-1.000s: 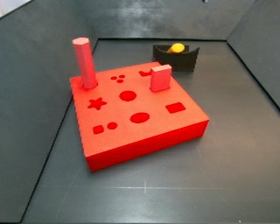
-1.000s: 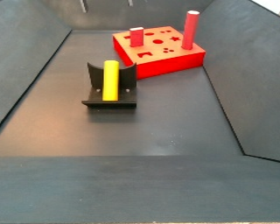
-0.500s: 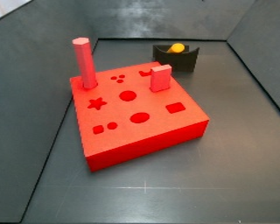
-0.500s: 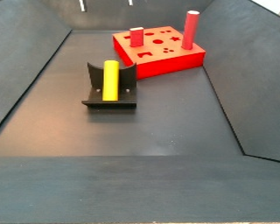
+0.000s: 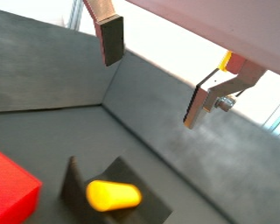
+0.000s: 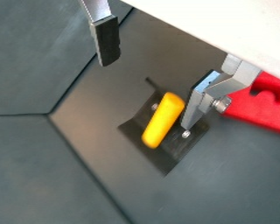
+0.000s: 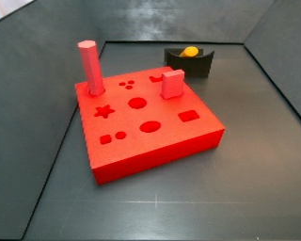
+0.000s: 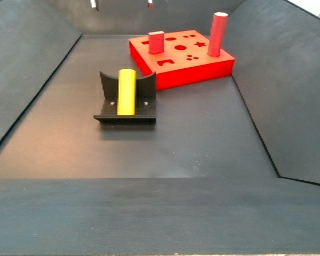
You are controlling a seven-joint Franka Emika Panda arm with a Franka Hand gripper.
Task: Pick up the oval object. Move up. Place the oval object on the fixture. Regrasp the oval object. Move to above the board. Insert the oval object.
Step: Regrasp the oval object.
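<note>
1. Board (image 7: 147, 122) carries a tall red cylinder peg (image 7: 89, 68) and a red rectangular block (image 7: 173, 85).
2. Oval object (image 8: 125, 90) lies in the fixture (image 8: 127, 112) notch.
3. Gripper (image 6: 154, 70) above it, fingers (image 6: 108, 42) apart, empty.

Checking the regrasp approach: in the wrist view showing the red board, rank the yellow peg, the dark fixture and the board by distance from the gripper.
1. Yellow peg, between the open gripper's jaws, below.
2. Fixture, cradling the peg.
3. Board, off to one side, behind a finger.
</note>
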